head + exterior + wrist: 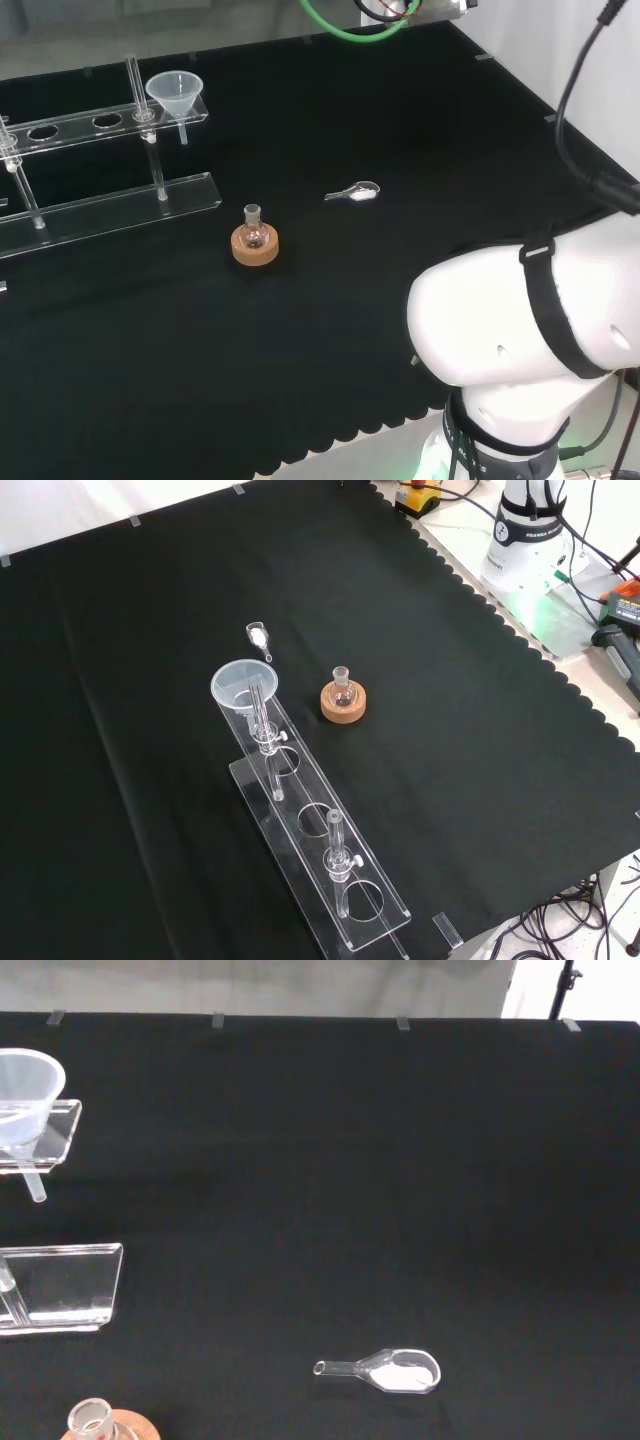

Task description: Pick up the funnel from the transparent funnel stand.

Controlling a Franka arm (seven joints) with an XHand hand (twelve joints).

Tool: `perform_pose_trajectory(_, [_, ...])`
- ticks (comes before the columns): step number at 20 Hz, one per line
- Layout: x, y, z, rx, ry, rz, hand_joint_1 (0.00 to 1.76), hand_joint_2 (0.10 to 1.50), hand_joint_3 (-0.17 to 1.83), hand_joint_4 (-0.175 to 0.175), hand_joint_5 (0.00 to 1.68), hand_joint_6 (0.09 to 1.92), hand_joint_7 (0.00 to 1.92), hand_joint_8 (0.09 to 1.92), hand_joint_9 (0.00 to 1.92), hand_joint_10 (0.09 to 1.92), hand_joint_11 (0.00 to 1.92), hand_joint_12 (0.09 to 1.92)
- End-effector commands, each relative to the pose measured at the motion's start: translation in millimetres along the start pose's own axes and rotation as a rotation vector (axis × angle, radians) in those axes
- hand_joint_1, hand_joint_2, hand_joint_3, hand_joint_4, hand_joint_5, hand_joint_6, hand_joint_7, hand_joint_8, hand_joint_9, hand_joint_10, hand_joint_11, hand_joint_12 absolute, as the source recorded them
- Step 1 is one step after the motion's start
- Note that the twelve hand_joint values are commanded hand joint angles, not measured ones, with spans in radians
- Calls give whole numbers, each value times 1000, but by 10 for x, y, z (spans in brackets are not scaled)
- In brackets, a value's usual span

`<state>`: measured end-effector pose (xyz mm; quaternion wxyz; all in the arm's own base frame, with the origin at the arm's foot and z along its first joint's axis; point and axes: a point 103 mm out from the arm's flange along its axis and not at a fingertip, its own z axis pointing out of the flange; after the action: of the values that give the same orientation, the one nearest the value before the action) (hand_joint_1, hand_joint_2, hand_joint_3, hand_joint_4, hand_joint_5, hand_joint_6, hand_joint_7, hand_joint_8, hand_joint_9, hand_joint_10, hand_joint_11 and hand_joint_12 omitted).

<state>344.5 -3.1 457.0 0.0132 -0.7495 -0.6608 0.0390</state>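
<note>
Funnel (174,92) sits upright in end hole of clear funnel stand (100,190), spout poking down thru top plate; in front view it's at stand's far end (243,686). Small round flask (343,692) on cork ring (343,706) stands near, apart from stand. Clear scoop (385,1369) w/ white powder lies on black-cloth table (450,730), further off. Hand's state: can't tell. White arm link (530,320) at head view's right.
</note>
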Motion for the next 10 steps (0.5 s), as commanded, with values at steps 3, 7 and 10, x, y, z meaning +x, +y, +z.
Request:
perform_pose_trajectory(3, [264,640,155,28,-34,-34,0,1183,384,25,260,87,74,547,280,619,200,1330])
perform_pose_trajectory(7, [394,915,274,38,-29,-52,1,1165,370,19,250,87,69,543,275,618,191,1331])
perform_pose_trajectory(10, [515,1061,362,54,-34,-72,18,1155,357,15,244,87,69,541,273,620,186,1337])
